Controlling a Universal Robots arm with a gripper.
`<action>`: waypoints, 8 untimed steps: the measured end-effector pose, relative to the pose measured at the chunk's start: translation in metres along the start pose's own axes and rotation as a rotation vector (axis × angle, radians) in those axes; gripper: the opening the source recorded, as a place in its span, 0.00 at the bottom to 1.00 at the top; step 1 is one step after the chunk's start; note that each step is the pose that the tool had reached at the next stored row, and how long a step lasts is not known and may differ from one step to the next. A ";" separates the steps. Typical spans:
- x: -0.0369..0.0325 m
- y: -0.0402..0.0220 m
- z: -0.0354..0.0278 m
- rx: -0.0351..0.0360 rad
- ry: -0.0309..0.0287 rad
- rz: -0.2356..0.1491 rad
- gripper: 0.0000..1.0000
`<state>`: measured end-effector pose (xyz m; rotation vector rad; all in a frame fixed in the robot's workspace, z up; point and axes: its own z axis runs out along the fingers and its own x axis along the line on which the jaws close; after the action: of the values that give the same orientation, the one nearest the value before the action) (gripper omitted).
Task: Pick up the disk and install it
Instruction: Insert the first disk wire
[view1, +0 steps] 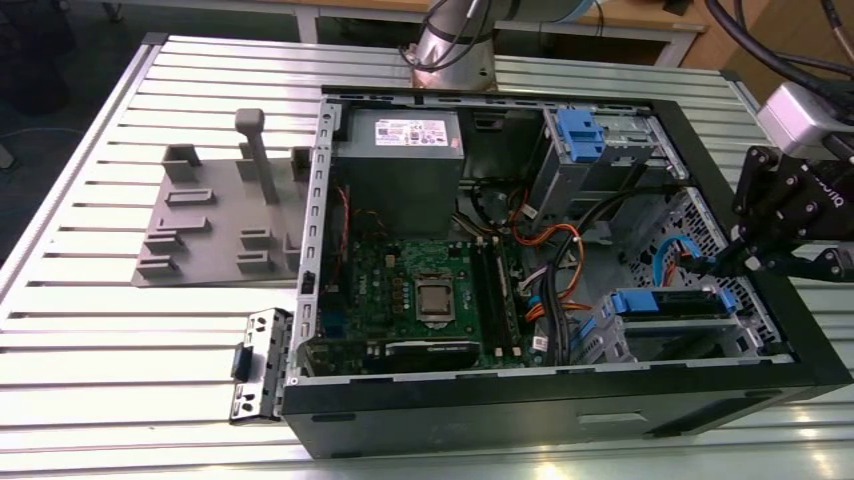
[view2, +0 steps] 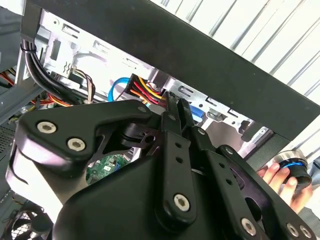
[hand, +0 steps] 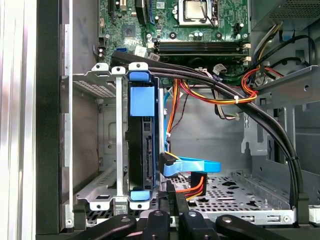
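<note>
Install step looks nearly done: the disk already sits on edge in the drive cage inside the computer case, blue carrier ends showing at both ends of the cage slot. Gripper hovers just beside the cage, fingers nearly closed, clamped on what looks like a cable connector. Judging by this, the next move calls for confirming the carrier is fully seated, with care around the cables by the cage. The case also holds motherboard, power supply, second blue-tabbed bay
</note>
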<state>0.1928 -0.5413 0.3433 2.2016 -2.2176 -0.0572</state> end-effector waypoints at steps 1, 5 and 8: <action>0.0000 0.0003 0.0000 0.0000 0.0000 -0.001 0.16; 0.0038 0.0064 0.0002 0.0000 0.0002 -0.002 0.16; 0.0088 0.0092 0.0004 0.0000 0.0002 -0.003 0.16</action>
<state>0.1835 -0.5500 0.3432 2.2043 -2.2147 -0.0570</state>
